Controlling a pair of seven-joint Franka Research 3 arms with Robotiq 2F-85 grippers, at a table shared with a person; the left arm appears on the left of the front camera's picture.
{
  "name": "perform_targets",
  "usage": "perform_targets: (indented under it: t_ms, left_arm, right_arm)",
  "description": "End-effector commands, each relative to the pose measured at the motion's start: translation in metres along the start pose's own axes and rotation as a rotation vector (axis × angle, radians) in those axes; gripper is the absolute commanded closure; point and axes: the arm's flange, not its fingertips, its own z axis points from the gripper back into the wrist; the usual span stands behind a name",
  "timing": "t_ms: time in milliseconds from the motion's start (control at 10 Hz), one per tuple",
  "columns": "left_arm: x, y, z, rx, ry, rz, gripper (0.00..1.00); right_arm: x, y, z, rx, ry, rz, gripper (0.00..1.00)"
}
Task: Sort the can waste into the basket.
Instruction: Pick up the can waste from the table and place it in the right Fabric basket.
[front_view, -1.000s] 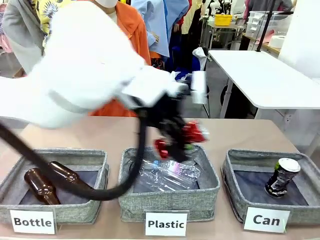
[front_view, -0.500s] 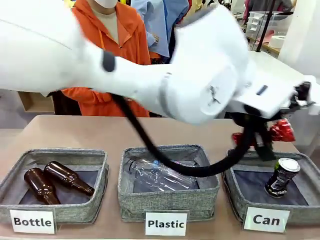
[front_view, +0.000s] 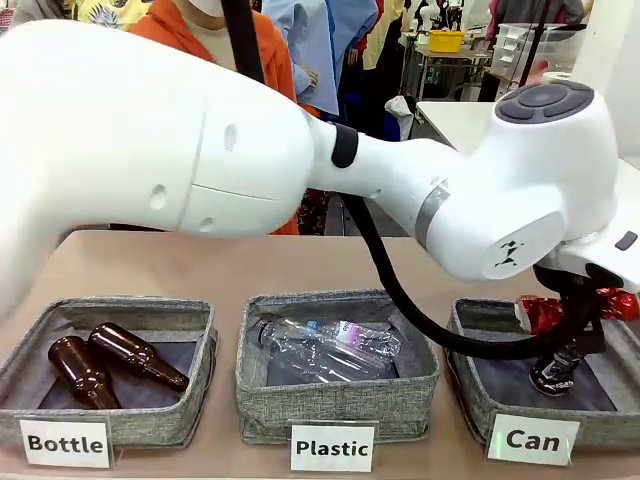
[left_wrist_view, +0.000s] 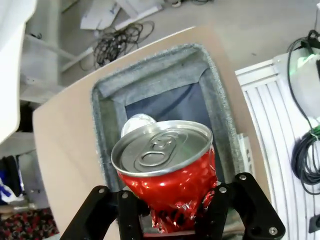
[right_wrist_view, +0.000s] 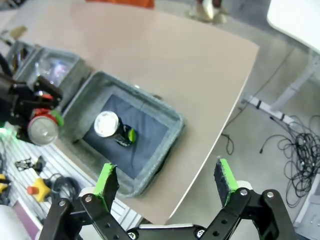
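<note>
Left tool (left_wrist_view: 172, 212) gripping crushed red can (left_wrist_view: 167, 182), top toward wrist camera

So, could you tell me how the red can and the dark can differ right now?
The red can is crushed and crumpled; the dark can is crushed too. The red can is clamped in the left gripper above the "Can" basket; the dark can already sits inside it, leaning. The red can is shiny red foil-like metal; the dark can is black with green markings. Both have silver tops.
</note>
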Motion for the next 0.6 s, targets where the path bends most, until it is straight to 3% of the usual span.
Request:
perform_targets:
  t_ms: [0, 100, 200, 300, 500]
  left_arm:
    - [0.009, 0.019, 0.001, -0.003, 0.021, 0.039, 0.97]
    - [0.005, 0.019, 0.003, 0.002, 0.037, 0.028, 0.46]
    - [0.003, 0.02, 0.003, 0.002, 0.047, 0.02, 0.4]
    - [0.003, 0.019, 0.003, 0.012, 0.048, 0.018, 0.0]
    - [-0.003, 0.017, 0.006, 0.016, 0.046, 0.028, 0.0]
  right_arm:
    - [0.004, -0.002, 0.004, -0.01, 0.015, -0.008, 0.0]
    - [0.004, -0.002, 0.004, -0.01, 0.015, -0.008, 0.0]
    - [0.004, -0.002, 0.004, -0.01, 0.015, -0.008, 0.0]
    - [0.004, -0.002, 0.004, -0.01, 0.015, -0.008, 0.0]
    - [0.004, -0.002, 0.004, -0.01, 0.015, -0.008, 0.0]
